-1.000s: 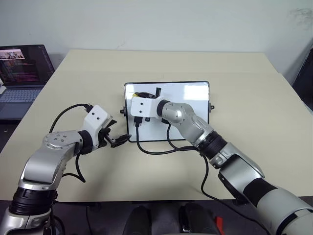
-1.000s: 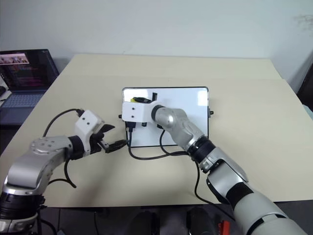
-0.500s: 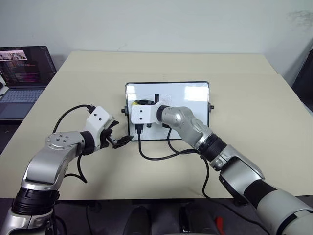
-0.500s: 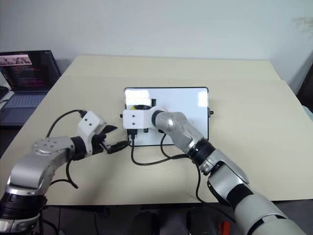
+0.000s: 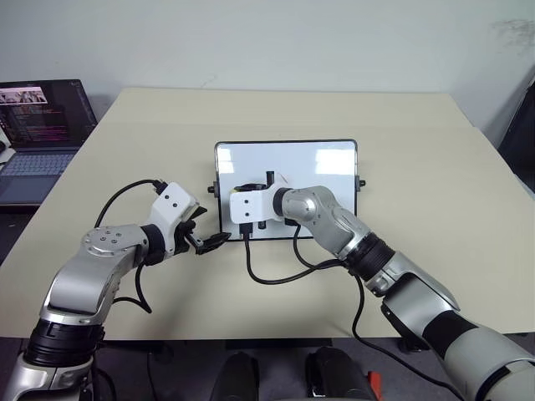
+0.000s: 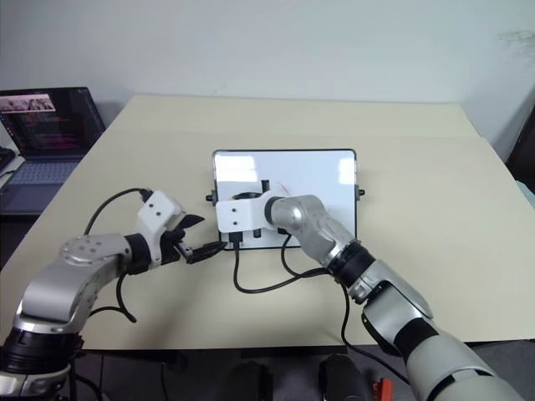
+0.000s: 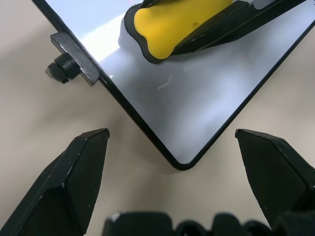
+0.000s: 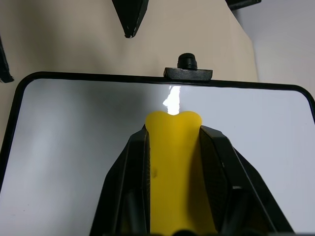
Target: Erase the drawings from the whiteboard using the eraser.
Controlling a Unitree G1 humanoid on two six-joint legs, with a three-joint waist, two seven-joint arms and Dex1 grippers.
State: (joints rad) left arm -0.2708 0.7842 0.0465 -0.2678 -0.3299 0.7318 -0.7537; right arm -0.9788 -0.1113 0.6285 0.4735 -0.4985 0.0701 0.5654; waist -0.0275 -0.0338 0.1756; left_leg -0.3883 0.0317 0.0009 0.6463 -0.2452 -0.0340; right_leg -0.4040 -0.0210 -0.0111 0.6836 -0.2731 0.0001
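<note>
The whiteboard (image 5: pixel 326 167) stands tilted in the middle of the table, with a black knob (image 7: pixel 61 69) on its left side. My right gripper (image 8: pixel 173 132) is shut on the yellow eraser (image 8: pixel 172 172), which rests on the board's left part near that side edge. The eraser (image 7: pixel 177 22) has a dark rim underneath. A thin faint red stroke of the drawings (image 6: pixel 282 187) shows just right of the right hand. My left gripper (image 5: pixel 205 227) stands open over the table, just off the board's near left corner (image 7: pixel 179 164) and apart from it, with nothing between its fingers.
An open laptop (image 5: pixel 38 125) sits at the far left, off the table's edge. A black cable (image 5: pixel 276 276) from the right wrist loops over the table in front of the board. Bare table surface (image 5: pixel 418 134) surrounds the board.
My right gripper has slid the eraser over the board toward its near edge. The left gripper has stayed by the near left corner, still open.
</note>
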